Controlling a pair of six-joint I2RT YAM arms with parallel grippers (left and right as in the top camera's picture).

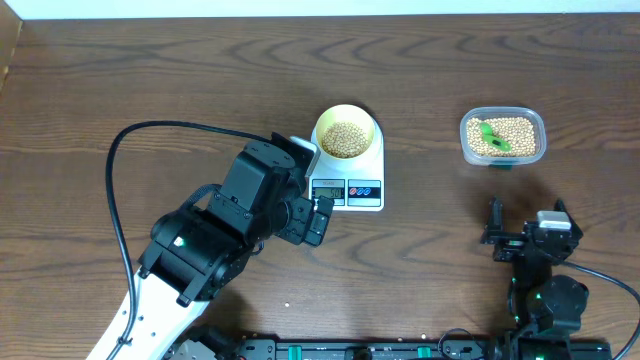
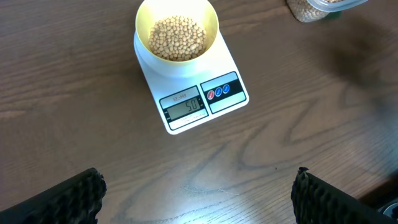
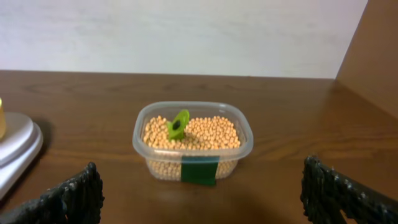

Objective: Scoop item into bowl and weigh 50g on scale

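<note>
White scale w/ bowl of beans, display "50" (red, blue btns)

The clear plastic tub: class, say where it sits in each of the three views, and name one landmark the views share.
Overhead: the tub is at upper right, to the right of the scale.
Left wrist: only part of the tub shows, cut off at the top right edge.
Right wrist: the tub stands at the centre.
Shared landmark: the white scale, centre overhead, upper centre in left wrist, left edge in right wrist.
</note>
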